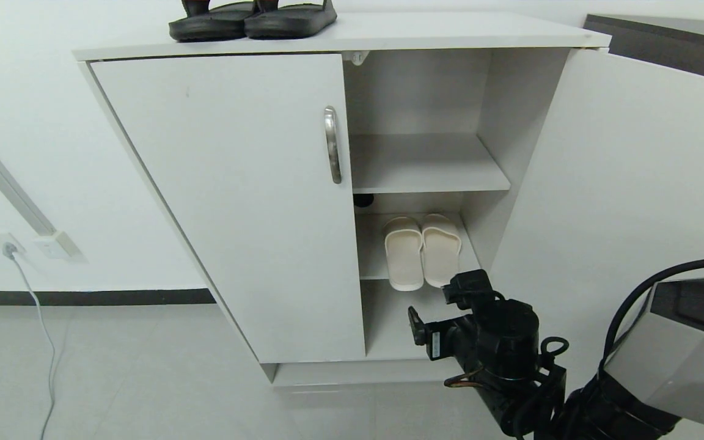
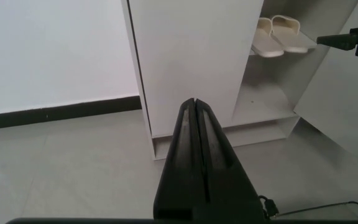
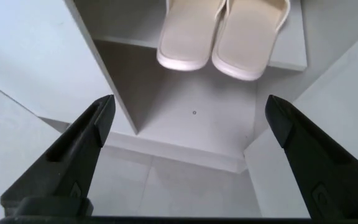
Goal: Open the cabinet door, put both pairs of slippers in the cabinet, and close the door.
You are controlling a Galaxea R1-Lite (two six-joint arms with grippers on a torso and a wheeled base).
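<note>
**Cabinet** (image 1: pixel 450 30), one. White and floor-standing, with a flat top.

**Doors**, two. The left door (image 1: pixel 236 201) is shut flat. The right door (image 1: pixel 621 183) is swung wide open, exposing the right half of the interior.

**Shelves**, two in the open half: an upper shelf (image 1: pixel 425 162) and a lower shelf (image 1: pixel 370 244), with the cabinet floor beneath (three compartments in all).

**Black slippers** (image 1: pixel 254 21), one pair. They lie side by side on the cabinet top, above the shut door.

**Cream slippers** (image 1: pixel 413 253), one pair. These are plain slides, side by side and touching, on the lower shelf. Their near ends stick out slightly past its front edge.

**Right gripper** (image 3: pixel 190 106), one. It is black, with fingers spread wide and nothing between them. It sits in front of the bottom compartment, just below the cream pair.

**Left gripper** (image 2: pixel 194 102), one. Its fingers are pressed together and hold nothing. It is low, facing the shut door from well back.

**Handle** (image 1: pixel 332 145), one. A vertical metal bar on the shut door's inner edge.
</note>
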